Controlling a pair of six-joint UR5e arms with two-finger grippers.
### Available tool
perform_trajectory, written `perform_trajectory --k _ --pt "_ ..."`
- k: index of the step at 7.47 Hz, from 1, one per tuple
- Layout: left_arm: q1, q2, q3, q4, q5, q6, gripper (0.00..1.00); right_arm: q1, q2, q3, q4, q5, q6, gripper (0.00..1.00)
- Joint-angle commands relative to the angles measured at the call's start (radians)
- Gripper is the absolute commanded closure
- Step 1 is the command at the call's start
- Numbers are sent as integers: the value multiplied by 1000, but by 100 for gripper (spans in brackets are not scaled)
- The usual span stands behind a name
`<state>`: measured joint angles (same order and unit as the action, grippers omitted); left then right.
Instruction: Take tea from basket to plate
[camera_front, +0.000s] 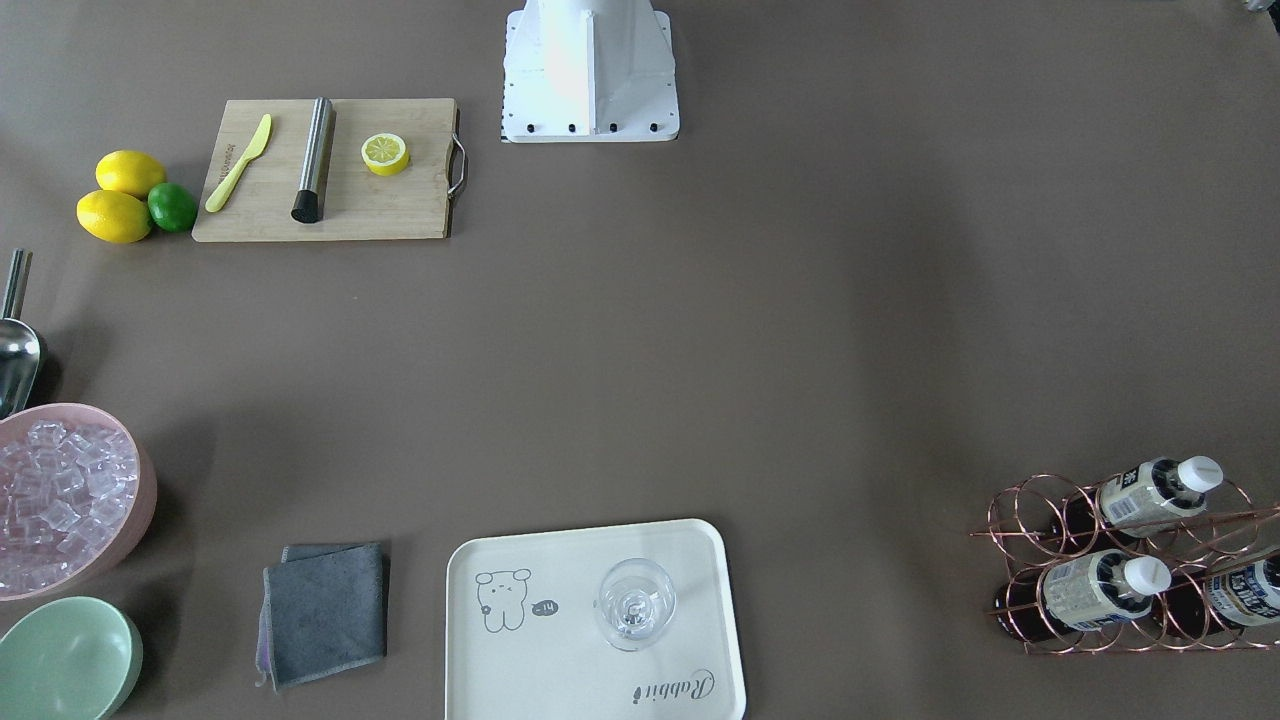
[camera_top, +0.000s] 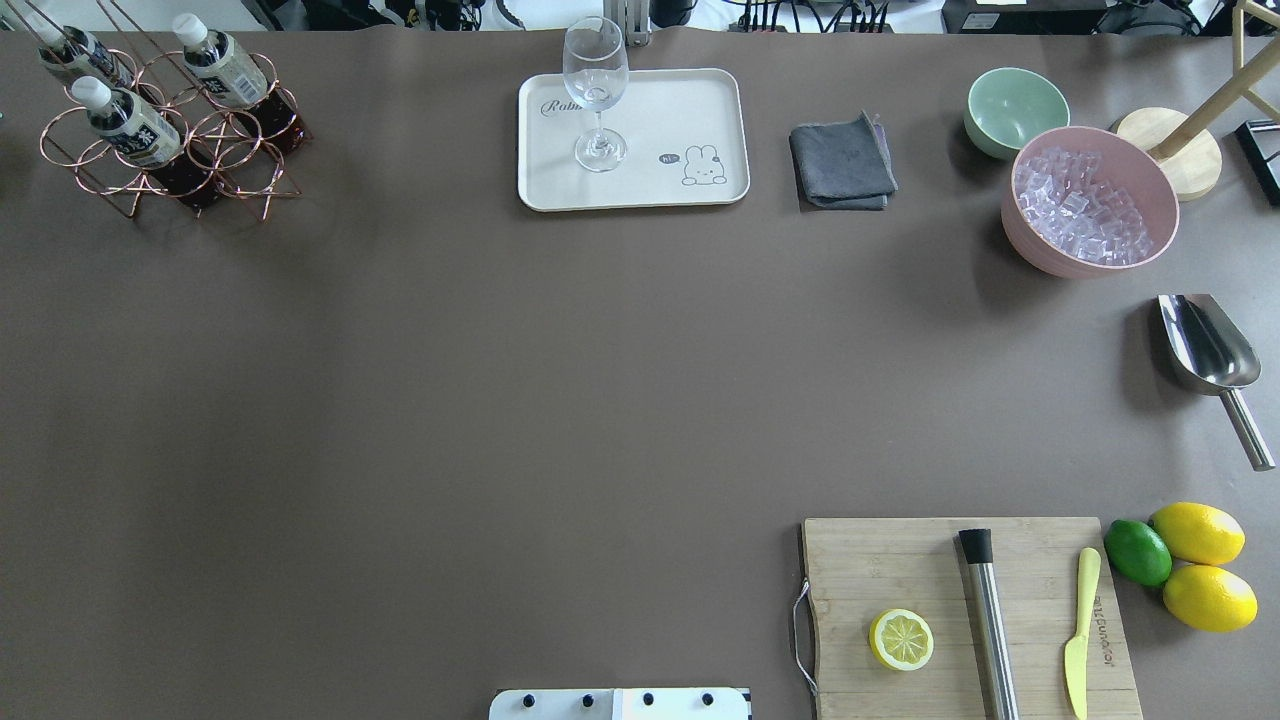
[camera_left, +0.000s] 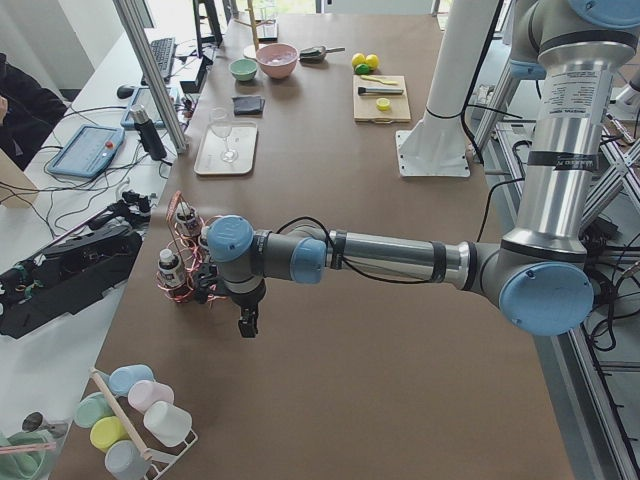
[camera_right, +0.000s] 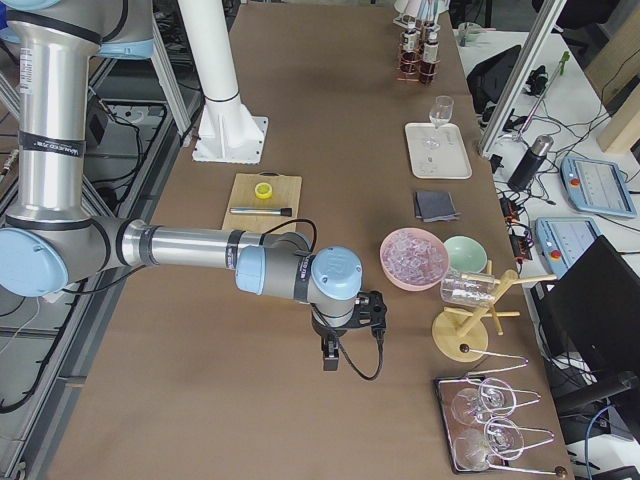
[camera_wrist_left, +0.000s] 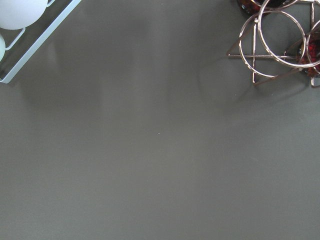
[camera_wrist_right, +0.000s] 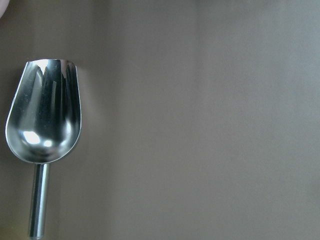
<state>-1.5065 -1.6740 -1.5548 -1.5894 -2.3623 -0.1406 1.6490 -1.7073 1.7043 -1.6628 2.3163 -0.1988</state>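
Three tea bottles (camera_front: 1150, 492) (camera_top: 125, 125) lie in the copper wire basket (camera_front: 1045, 520) (camera_top: 235, 150) at the table's far corner on my left side. The cream plate (camera_front: 560, 660) (camera_top: 650, 185) sits at the far middle with a rabbit drawing. My left gripper (camera_left: 245, 322) hangs above the table beside the basket (camera_left: 180, 255), and the left wrist view shows the basket's rings (camera_wrist_left: 277, 32) at its top right. My right gripper (camera_right: 330, 358) hangs above the table near the scoop. I cannot tell whether either gripper is open or shut.
A wine glass (camera_front: 636, 603) stands on the plate. A grey cloth (camera_top: 842, 165), mint bowl (camera_top: 1015, 108), pink ice bowl (camera_top: 1090, 205) and steel scoop (camera_top: 1205, 350) lie to the right. A cutting board (camera_top: 965, 615) with a lemon half, muddler and knife sits near right, beside lemons and a lime.
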Motion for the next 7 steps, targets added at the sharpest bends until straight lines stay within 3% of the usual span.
perform_trajectory --k 1,7 --pt "-8 0 2 3 0 1 2 0 0 0 0 0 1 1" --pt "-12 2 -4 6 -32 1 2 0 0 0 0 0 -1 1"
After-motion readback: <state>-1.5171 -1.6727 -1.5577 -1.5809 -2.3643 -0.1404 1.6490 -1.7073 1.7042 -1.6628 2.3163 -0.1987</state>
